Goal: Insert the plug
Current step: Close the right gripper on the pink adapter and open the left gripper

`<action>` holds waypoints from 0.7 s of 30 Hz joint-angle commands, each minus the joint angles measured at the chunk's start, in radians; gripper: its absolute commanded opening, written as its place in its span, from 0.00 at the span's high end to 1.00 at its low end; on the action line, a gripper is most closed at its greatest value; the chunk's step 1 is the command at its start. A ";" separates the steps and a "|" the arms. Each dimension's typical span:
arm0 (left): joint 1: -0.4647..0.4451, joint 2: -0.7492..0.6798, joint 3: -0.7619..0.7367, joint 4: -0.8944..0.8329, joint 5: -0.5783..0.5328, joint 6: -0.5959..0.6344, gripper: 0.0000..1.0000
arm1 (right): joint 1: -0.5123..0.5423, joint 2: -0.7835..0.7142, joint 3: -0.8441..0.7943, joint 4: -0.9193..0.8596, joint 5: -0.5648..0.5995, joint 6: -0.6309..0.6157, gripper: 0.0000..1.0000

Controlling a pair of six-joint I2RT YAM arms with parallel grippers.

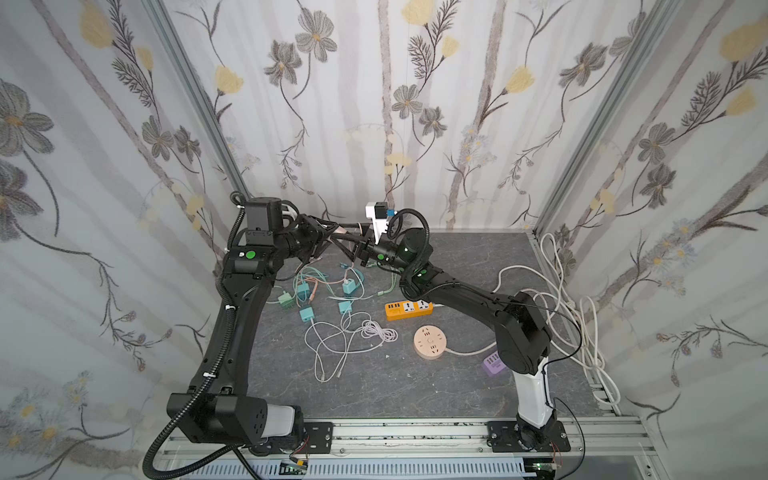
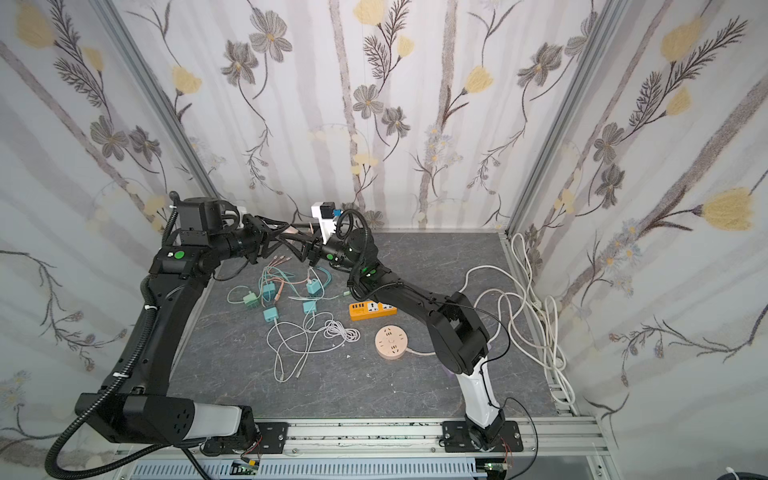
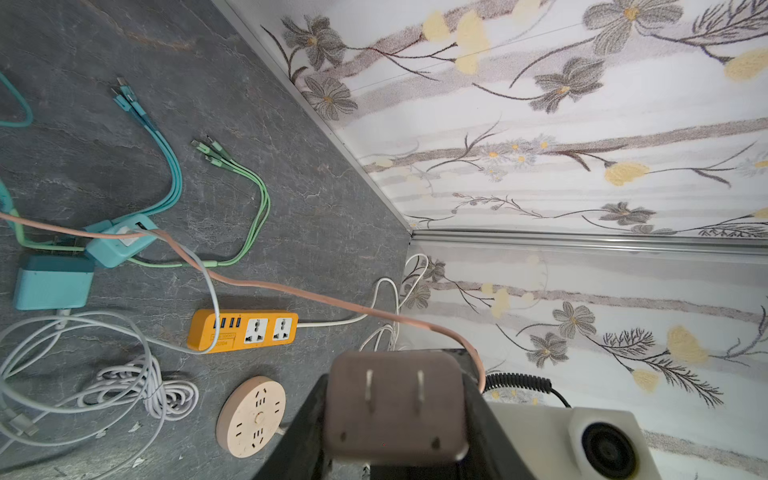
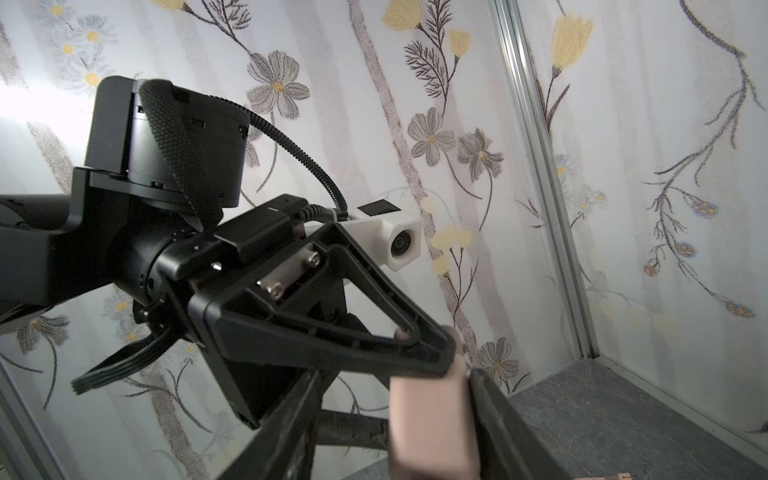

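Note:
The plug (image 3: 395, 407) is a pinkish-brown adapter block with two flat prongs, and my left gripper (image 3: 395, 419) is shut on its sides, prongs facing the wrist camera. In both top views it is held high above the back of the table (image 1: 415, 386), where both grippers meet (image 1: 345, 230) (image 2: 291, 229). My right gripper (image 4: 395, 399) stands open around the same plug (image 4: 432, 424): one finger (image 4: 494, 419) lies against it, the other (image 4: 291, 424) is well clear. A pink cable (image 3: 291, 291) trails from the plug to the table. An orange power strip (image 1: 409, 309) and a round pink socket (image 1: 431, 342) lie below.
Several teal chargers (image 1: 306, 313) with tangled white, green and blue cables (image 1: 345, 336) litter the table's middle. A purple socket block (image 1: 493, 363) sits by the right arm's base. White cords (image 1: 590, 332) pile along the right edge. Wallpapered walls enclose three sides.

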 commanded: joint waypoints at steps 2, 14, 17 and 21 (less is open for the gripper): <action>0.002 -0.009 0.002 0.016 0.008 -0.004 1.00 | 0.001 0.013 0.001 0.003 0.010 -0.008 0.43; 0.002 -0.020 -0.039 0.049 0.016 -0.018 1.00 | 0.001 0.010 0.026 0.032 -0.002 0.023 0.63; 0.002 -0.018 -0.051 0.056 0.008 0.008 0.99 | 0.001 -0.008 0.018 0.020 -0.009 0.025 0.86; 0.001 -0.028 -0.062 -0.039 -0.151 0.201 0.35 | -0.012 -0.080 -0.044 -0.053 -0.003 -0.004 0.98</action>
